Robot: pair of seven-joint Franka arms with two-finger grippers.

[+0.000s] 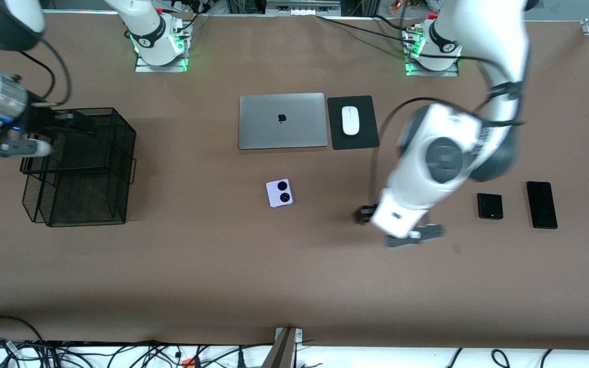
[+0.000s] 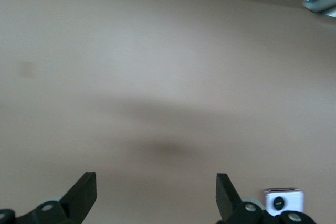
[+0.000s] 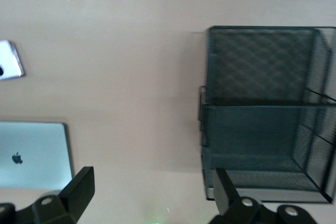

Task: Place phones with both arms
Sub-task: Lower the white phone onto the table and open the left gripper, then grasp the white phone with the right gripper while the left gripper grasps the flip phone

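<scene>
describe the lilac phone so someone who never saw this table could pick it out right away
Start at the silver laptop in the middle of the table. Nearer to the front camera than the laptop, alone on bare table, lies the lilac phone. It is small, squarish and pale, with two black camera circles, unlike the small black phone and the long black phone lying together toward the left arm's end.

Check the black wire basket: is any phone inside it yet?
None visible. The wire basket shows only bare mesh tiers in the right wrist view. In the front view the right hand hangs over one corner, hiding that part. All three phones lie on the table.
</scene>
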